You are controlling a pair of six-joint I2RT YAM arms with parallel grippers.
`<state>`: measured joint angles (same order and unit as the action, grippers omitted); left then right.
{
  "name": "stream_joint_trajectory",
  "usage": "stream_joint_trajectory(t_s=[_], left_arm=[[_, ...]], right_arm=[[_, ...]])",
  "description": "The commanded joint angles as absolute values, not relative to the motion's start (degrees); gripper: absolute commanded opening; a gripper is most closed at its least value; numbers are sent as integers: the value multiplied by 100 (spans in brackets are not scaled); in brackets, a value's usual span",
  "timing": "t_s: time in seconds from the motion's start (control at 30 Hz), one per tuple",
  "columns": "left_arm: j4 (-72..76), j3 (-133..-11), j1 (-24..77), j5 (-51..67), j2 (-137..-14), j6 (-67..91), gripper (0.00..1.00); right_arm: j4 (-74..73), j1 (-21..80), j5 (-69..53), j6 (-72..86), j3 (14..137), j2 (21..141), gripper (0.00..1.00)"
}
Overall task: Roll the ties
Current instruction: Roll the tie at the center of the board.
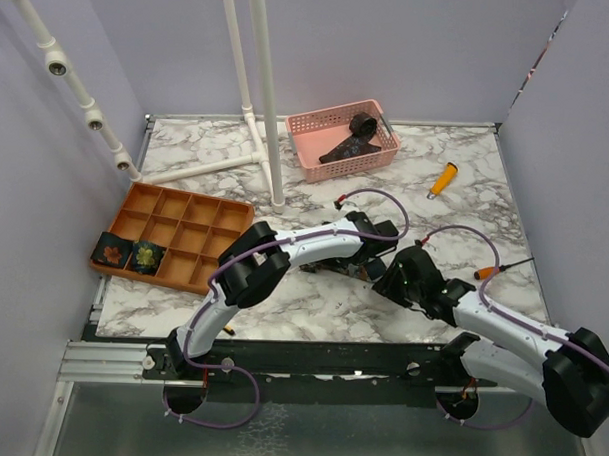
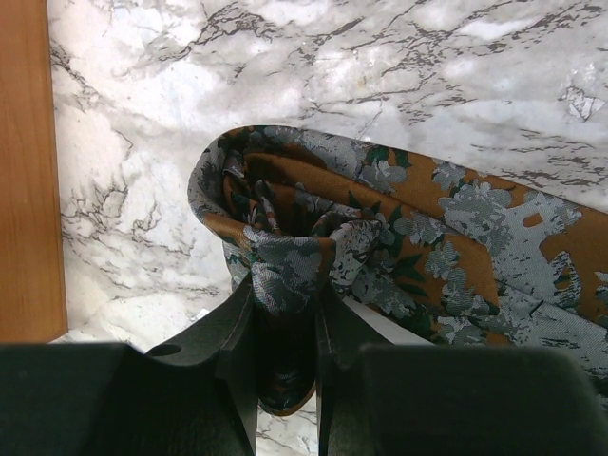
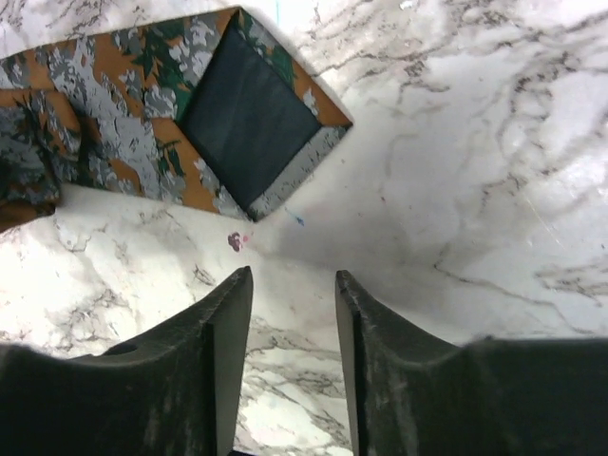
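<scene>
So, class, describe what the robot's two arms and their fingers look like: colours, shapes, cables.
The left arm and right arm have pale lilac-white links and bulky black joint housings. A thin purple cable loops along each. The fingers are matte black, flat tapering wedges.

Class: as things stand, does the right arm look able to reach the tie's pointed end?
Probably yes: the right gripper hangs open just short of the tie's pointed end, with only marble table showing between them.
</scene>
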<state>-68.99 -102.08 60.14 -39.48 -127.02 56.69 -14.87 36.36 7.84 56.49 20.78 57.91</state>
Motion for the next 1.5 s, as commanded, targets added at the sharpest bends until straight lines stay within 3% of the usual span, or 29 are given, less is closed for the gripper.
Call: stream_joint_trajectory(t_s=[0.0, 0.4, 0.63, 0.77, 0.87, 1.1, 1.27, 1.47], left_arm=[[-6413, -10306, 6080, -3512, -12981, 5512, 4], [-5683, -10145, 6144, -2824, -12637, 5118, 69], [-5542, -10072, 6152, -2627, -12193, 5013, 86], [-5411, -9954, 6144, -2610, -11793, 4927, 98], [-5388, -9866, 6135, -2614, -11516, 4860, 99], [-4964, -8935, 5914, -2469, -10284, 4692, 99], [-3663, -7259, 5411, -2037, -8776, 4389, 99], [-1897, -5201, 4236, -396, -7235, 4186, 96]], right_arm=[[-2167, 3647, 554, 5524, 2006, 5347, 48], [-2712, 3647, 500, 5459, 2271, 4794, 50], [-2655, 3648, 345, 5153, 2367, 4786, 50], [-2671, 3650, 252, 4884, 2469, 4706, 59], [-2610, 3648, 117, 4700, 2548, 4694, 67], [-2095, 3647, -667, 4193, 2875, 4911, 68], [-1515, 3658, -920, 4267, 3285, 5740, 66], [-997, 3788, -946, 4342, 4182, 7153, 63]])
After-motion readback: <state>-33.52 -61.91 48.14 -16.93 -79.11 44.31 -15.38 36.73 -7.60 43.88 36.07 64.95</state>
